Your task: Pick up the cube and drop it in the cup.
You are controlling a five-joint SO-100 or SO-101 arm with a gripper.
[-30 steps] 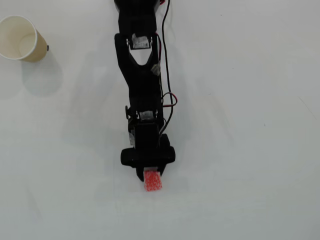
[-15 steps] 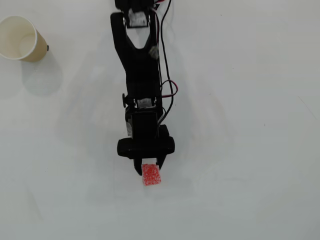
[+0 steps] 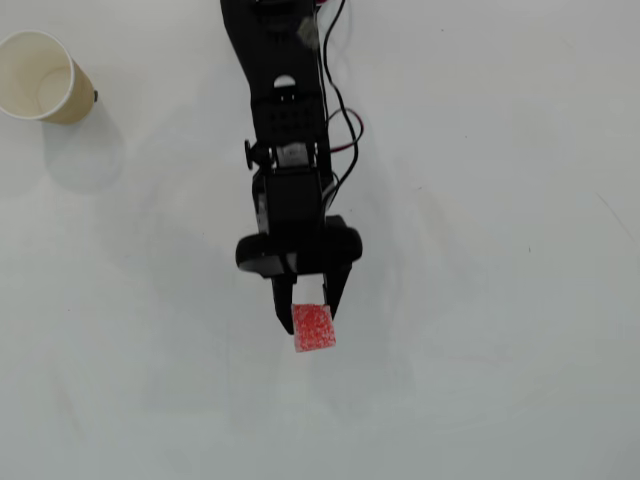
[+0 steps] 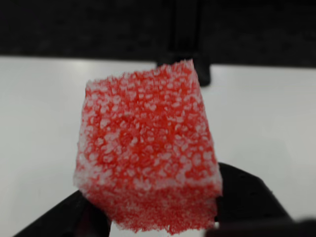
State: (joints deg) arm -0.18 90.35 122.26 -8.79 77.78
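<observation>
The white bench (image 3: 500, 300) fills the overhead view and is bare apart from the arm, a paper cup and a cube. The black arm (image 3: 285, 150) enters from the top edge near the centre and extends downward in that view, with red and black cables (image 3: 335, 130) looping along its right side. The cream paper cup (image 3: 40, 78) stands at the far upper left corner of the overhead view, open mouth facing up, pale interior visible, well apart from the arm; a soft shadow falls on the bench just below it. At the lower end of the arm, the gripper (image 3: 311, 318) points toward the bottom of the overhead view. Its two black fingers (image 3: 281, 308) are pinching the red sponge cube (image 3: 314, 328), one on each side, with the lower part of the cube protruding past the fingertips. The cube sits just below centre of the overhead view, well apart from the cup. In the wrist view the red sponge cube (image 4: 148, 148) occupies most of the picture, its grainy, white-speckled surface close to the lens, with dark finger parts (image 4: 247, 190) at its lower left and lower right edges and the white bench (image 4: 39, 123) behind it.
</observation>
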